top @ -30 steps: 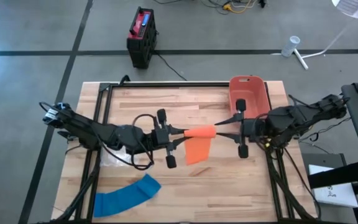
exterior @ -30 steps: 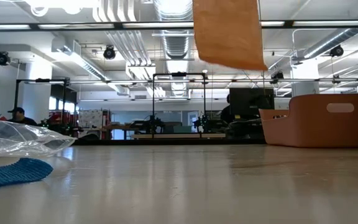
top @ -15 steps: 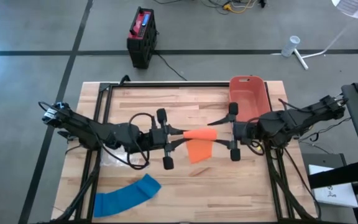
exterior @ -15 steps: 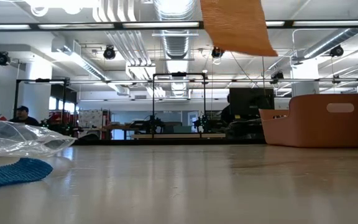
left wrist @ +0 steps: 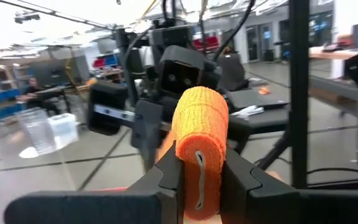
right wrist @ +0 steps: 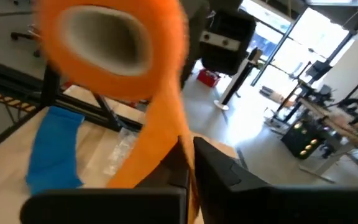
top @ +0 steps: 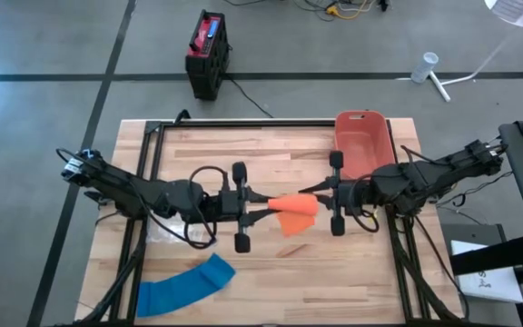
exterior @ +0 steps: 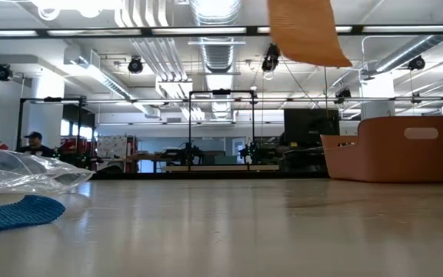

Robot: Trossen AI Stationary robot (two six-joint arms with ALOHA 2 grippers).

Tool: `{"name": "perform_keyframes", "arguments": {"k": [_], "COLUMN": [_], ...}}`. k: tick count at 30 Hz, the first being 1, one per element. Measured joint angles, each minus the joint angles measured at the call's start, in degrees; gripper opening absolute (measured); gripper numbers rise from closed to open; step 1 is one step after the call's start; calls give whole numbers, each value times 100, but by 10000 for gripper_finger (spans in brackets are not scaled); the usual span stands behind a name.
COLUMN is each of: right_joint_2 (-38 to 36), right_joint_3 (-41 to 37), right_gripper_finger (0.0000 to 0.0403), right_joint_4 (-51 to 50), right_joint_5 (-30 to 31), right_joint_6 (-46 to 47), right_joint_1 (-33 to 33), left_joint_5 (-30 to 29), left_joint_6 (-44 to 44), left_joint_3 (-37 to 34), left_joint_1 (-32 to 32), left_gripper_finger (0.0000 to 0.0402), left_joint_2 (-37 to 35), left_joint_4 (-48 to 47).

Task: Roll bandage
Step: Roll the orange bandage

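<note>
An orange bandage (top: pixel 295 208) hangs in mid-air over the table's middle, between my two grippers. Its rolled part (left wrist: pixel 201 134) sticks out level from my left gripper (top: pixel 268 208), which is shut on it. The roll's hollow end (right wrist: pixel 104 34) faces my right gripper (top: pixel 312 193). A loose tail (right wrist: pixel 157 118) runs from the roll down into my right gripper, which is shut on it. In the low view only a hanging orange flap (exterior: pixel 306 31) shows at the top. My left gripper pinches the roll's near end (left wrist: pixel 199 177) between its two fingers (left wrist: pixel 166 177), and that end is squashed to a slit. The fingers come level from the table's left and lie along the roll. The roll is lifted clear of the table. My right gripper pinches the bandage's loose tail (right wrist: pixel 180 142) between its two fingers (right wrist: pixel 219 171), just below the roll. The fingers come level from the table's right. The tail runs up to the roll, and the rest of the strip hangs free, clear of the table.
A blue bandage (top: pixel 184 286) lies near the table's front left. A clear plastic bag (top: pixel 166 232) lies under the left arm. An orange bin (top: pixel 363 141) stands at the far right. Bare wood lies below the grippers.
My right gripper has gone toward the table's left, closer to the roll and my left gripper. My left gripper has turned a little about its wrist without changing place. The hanging orange flap has been drawn up shorter and has shifted.
</note>
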Motion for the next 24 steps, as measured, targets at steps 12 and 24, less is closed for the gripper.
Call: {"name": "perform_keyframes", "arguments": {"k": [12, 24], "right_joint_2": [13, -90], "right_joint_3": [-148, -311], "right_gripper_finger": [1, 0], "right_joint_4": [61, 72], "right_joint_5": [541, 759], "right_joint_6": [-365, -315], "right_joint_1": [-345, -699], "left_joint_5": [1120, 1405], "left_joint_6": [-500, -726], "left_joint_3": [-46, -51], "left_joint_1": [2, 11], "left_gripper_finger": [49, 49], "left_joint_2": [87, 221], "left_joint_4": [165, 270]}}
